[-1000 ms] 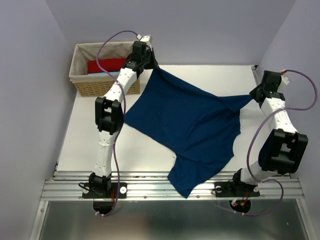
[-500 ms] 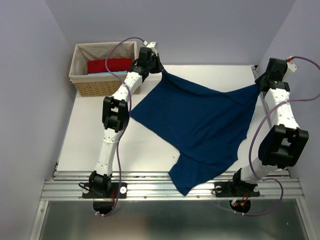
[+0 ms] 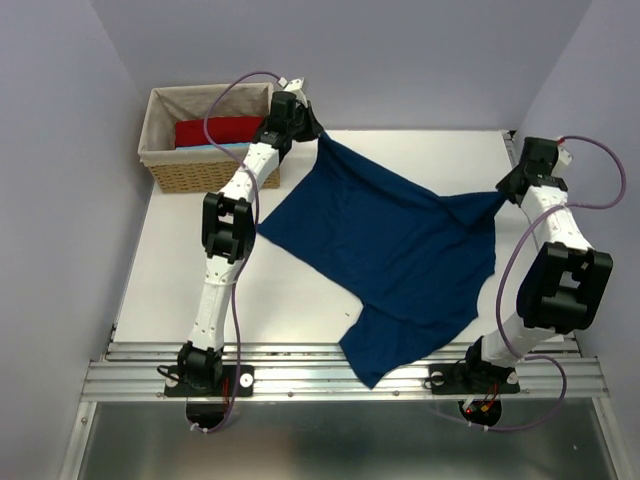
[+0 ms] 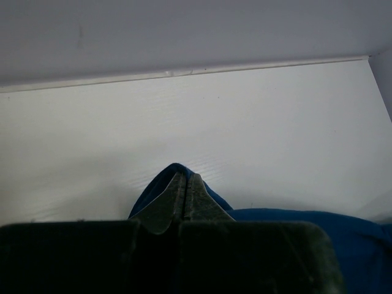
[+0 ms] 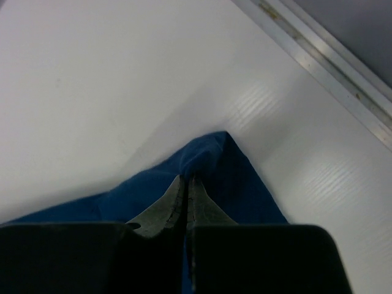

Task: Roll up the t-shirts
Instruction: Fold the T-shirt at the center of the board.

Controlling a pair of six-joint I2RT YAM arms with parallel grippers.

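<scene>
Top external view: a navy t-shirt (image 3: 390, 250) lies spread and wrinkled across the white table (image 3: 170, 280). Its near tip lies over the front rail (image 3: 300, 375).
Left gripper (image 3: 318, 134): jaws closed, pinching the shirt's far corner, near the wicker basket (image 3: 160, 160).
Right gripper (image 3: 504, 196): jaws closed, pinching the shirt's right corner, near the table's right edge.
Left wrist view: fingertips pressed together, with blue cloth peaked around them.
Right wrist view: fingertips pressed together on a raised fold of blue cloth.
Far left corner: the wicker basket holds a red cloth (image 3: 212, 130) lying over a light-blue cloth (image 3: 214, 147).
</scene>
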